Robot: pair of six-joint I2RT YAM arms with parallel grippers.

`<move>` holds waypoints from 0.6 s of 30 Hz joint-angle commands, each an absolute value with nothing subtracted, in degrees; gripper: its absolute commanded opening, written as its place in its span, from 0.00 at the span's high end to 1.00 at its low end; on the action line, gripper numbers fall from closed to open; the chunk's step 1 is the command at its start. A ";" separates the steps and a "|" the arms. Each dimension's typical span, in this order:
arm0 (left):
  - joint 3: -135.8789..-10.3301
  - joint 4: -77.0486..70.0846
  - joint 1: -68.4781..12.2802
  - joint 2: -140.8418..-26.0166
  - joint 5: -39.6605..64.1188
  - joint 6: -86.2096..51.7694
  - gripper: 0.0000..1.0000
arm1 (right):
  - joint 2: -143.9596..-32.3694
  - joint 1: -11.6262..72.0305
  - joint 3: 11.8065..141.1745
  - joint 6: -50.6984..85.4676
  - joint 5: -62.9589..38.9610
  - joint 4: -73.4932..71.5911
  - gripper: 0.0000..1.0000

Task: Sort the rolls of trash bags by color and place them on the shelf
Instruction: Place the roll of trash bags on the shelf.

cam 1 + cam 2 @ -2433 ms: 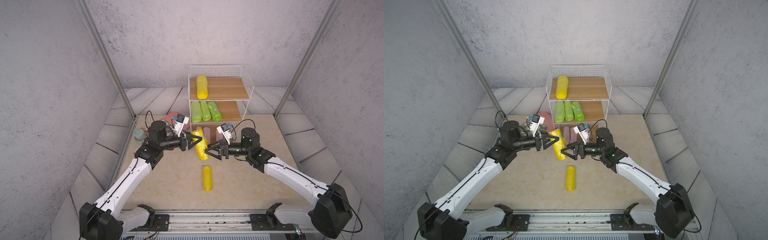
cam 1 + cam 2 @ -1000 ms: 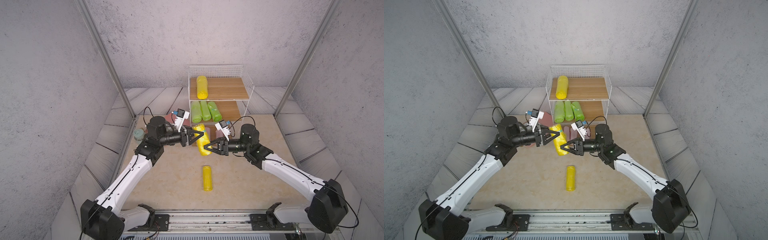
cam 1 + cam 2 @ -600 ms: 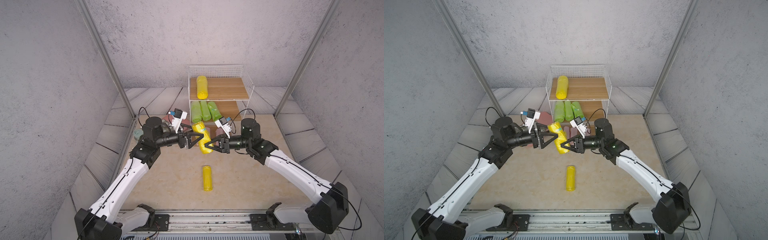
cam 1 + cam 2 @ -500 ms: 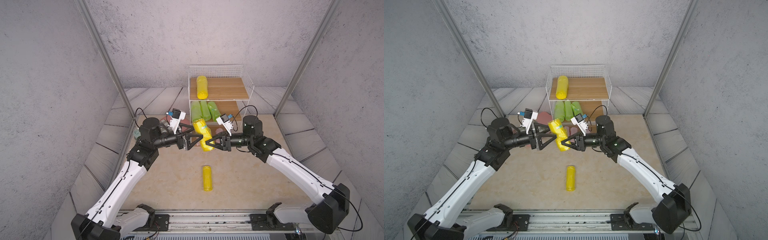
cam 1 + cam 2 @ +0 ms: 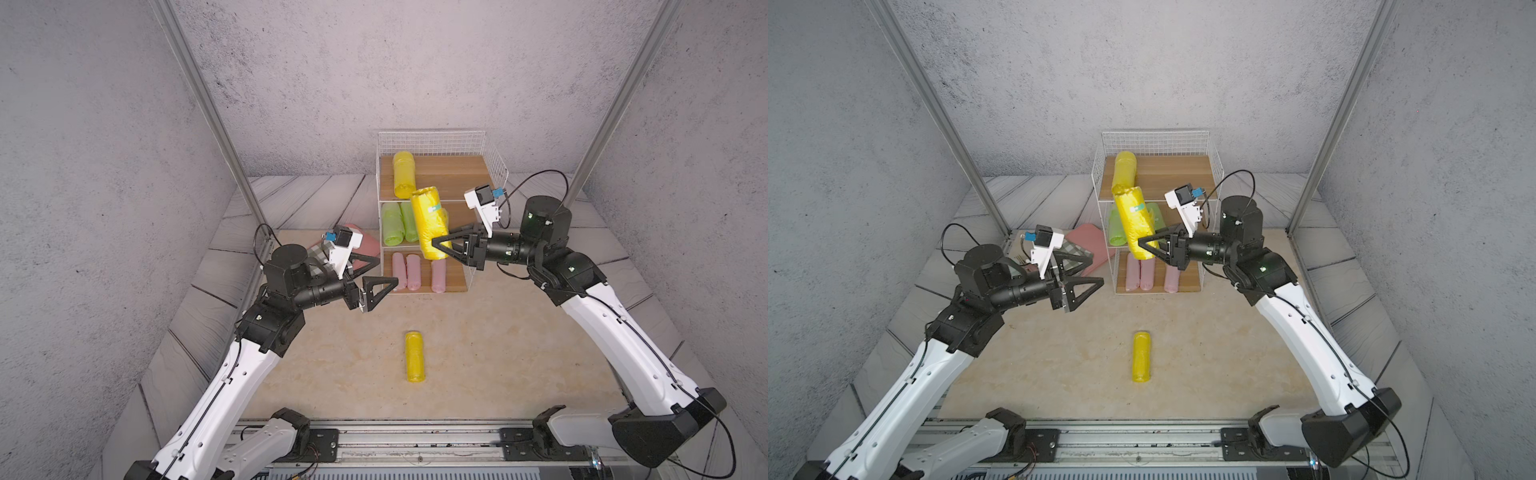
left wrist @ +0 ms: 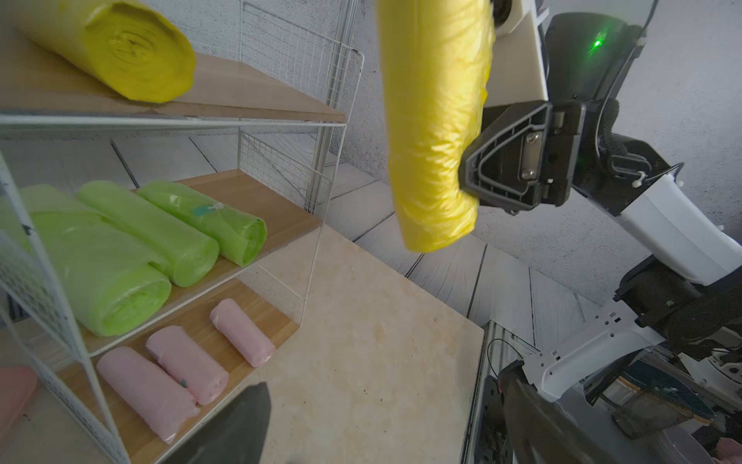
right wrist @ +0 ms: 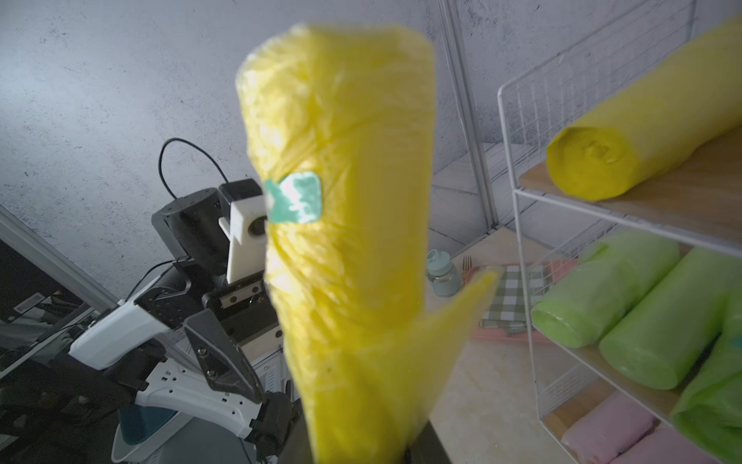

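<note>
Gripping a yellow trash-bag roll (image 5: 428, 220) in the right gripper (image 5: 441, 246), before the wire shelf (image 5: 495, 166).
Holding the left gripper (image 5: 379, 273) wide apart, empty, apparently clear of the roll.

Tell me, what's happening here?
The robot is sorting plastic trash-bag rolls by colour onto a white wire shelf with wooden boards. Its right gripper is shut on a bright yellow roll, held roughly upright before the shelf; the left gripper is open and empty. One yellow roll lies on top, three light green rolls in the middle, three pale pink rolls below. Another yellow roll lies on the table.
</note>
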State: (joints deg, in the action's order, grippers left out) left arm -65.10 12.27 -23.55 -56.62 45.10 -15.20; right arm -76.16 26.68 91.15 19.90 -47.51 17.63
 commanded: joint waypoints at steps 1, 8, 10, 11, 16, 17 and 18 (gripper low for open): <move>-66.09 16.23 -23.12 -55.50 42.04 -11.95 0.03 | -78.95 25.68 96.52 19.25 -42.24 19.84 1.00; -67.15 22.31 -22.85 -55.88 37.09 -9.43 0.03 | -86.10 23.61 106.48 23.57 -36.98 22.24 1.00; -67.17 23.88 -22.77 -55.93 36.01 -8.69 0.03 | -88.05 23.32 109.07 24.55 -35.17 22.86 1.00; -67.02 24.49 -22.76 -55.98 35.57 -8.40 0.03 | -89.26 23.21 110.55 24.90 -34.20 23.47 1.00; -65.46 25.54 -22.59 -55.88 35.07 -7.96 0.03 | -94.12 22.41 115.21 28.30 -33.04 22.04 1.00; -65.14 25.66 -22.59 -55.87 35.16 -8.00 0.03 | -95.04 22.19 115.81 29.09 -32.81 21.21 1.00; -64.68 25.71 -22.50 -55.78 35.07 -7.92 0.03 | -95.93 22.17 116.47 29.83 -32.72 20.61 1.00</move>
State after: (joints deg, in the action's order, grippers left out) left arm -65.36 24.45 -23.20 -56.23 35.75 -9.13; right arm -93.71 22.50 113.60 26.79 -34.20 24.29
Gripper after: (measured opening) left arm 0.972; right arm 0.277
